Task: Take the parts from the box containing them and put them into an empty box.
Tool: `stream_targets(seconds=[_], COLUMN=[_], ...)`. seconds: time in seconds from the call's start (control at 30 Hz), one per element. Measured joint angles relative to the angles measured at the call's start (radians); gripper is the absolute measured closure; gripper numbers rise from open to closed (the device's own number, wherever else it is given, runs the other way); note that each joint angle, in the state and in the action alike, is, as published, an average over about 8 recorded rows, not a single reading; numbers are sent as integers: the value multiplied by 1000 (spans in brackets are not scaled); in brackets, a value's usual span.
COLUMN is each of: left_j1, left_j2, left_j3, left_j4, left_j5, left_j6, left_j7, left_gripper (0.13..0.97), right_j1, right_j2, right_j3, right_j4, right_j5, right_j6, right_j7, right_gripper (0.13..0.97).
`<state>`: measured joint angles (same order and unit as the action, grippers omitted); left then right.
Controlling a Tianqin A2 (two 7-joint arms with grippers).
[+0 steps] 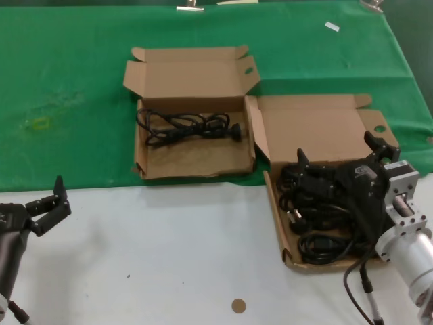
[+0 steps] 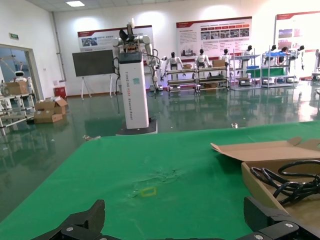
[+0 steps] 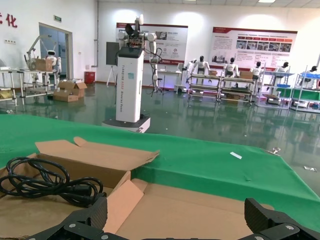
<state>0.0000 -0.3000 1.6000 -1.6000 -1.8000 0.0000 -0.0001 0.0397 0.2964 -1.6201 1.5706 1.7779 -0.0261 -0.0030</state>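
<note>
Two open brown cardboard boxes lie side by side. The box containing the parts [image 1: 318,125] is on the right, with several black coiled cords [image 1: 318,210] piled in it. My right gripper [image 1: 337,150] hovers open just over that pile, holding nothing; in the right wrist view this gripper [image 3: 177,220] has the box's lid panel [image 3: 200,210] beyond it. The other box [image 1: 196,157], with a wavy front wall, holds one cord [image 1: 189,126], which the right wrist view also shows as a cord [image 3: 45,182]. My left gripper [image 1: 51,203] waits open at the near left.
A green cloth [image 1: 67,101] covers the far half of the table, and the near half is white table [image 1: 169,257]. A small brown disc [image 1: 238,306] lies near the front edge. There is a yellow mark [image 1: 39,123] on the cloth at far left.
</note>
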Motion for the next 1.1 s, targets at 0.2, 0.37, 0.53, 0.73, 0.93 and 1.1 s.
stream_targets(seconds=[0.2,0.37,0.53,0.73,0.93,1.1], left_j1=[0,0,0,0,0,0], left_j2=[0,0,0,0,0,0], left_j3=[0,0,0,0,0,0], left_j4=[0,0,0,0,0,0], left_j5=[0,0,0,0,0,0], left_j6=[0,0,0,0,0,0], left_j7=[0,0,0,0,0,0], left_gripper=[132,132,132,132,132,132], right_j1=[0,0,0,0,0,0], right_j2=[0,0,0,0,0,0], right_j3=[0,0,0,0,0,0], right_j4=[0,0,0,0,0,0], right_j5=[0,0,0,0,0,0], right_j6=[0,0,0,0,0,0], right_j7=[0,0,0,0,0,0], right_gripper=[129,129,129,129,129,129])
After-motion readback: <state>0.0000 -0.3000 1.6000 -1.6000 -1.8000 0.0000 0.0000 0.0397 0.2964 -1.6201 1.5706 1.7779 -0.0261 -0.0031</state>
